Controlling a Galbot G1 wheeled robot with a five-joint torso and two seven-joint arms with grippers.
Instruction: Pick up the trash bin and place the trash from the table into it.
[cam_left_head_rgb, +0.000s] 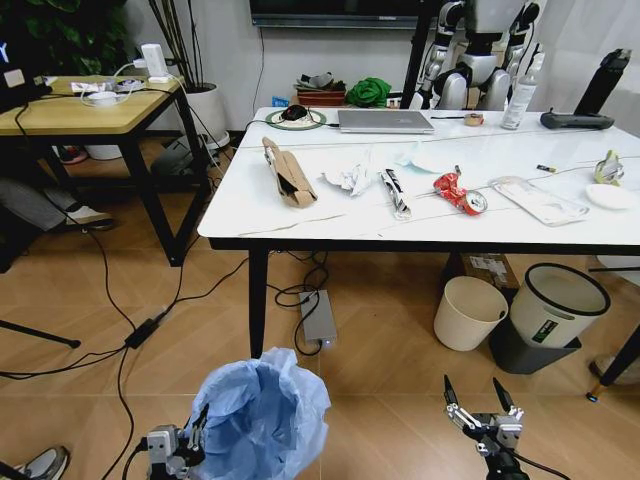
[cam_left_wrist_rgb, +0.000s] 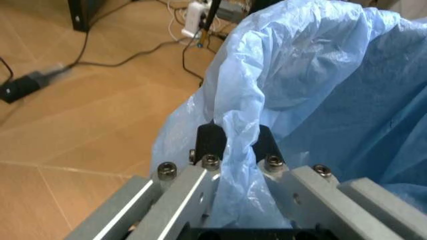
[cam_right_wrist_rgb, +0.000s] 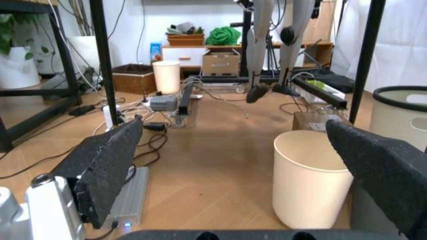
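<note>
My left claw (cam_left_wrist_rgb: 235, 145) is pinched on a fold of the blue liner at the rim of the trash bin (cam_left_head_rgb: 262, 415), which sits low by the floor, short of the counter's (cam_left_head_rgb: 240, 215) near edge; gripping the rim should let me carry it. On the counter, left to right near the front edge: flattened cardboard box (cam_left_head_rgb: 286, 172), crumpled white paper (cam_left_head_rgb: 350, 179), a wrapper (cam_left_head_rgb: 396, 192), crushed red can (cam_left_head_rgb: 458, 192), clear plastic packaging (cam_left_head_rgb: 540, 199). My right claw (cam_left_head_rgb: 480, 408) hangs spread wide and empty, free to collect.

Left gripper (cam_left_wrist_rgb: 233, 142) clamped (right gripper (cam_left_head_rgb: 480, 400) agape)
</note>
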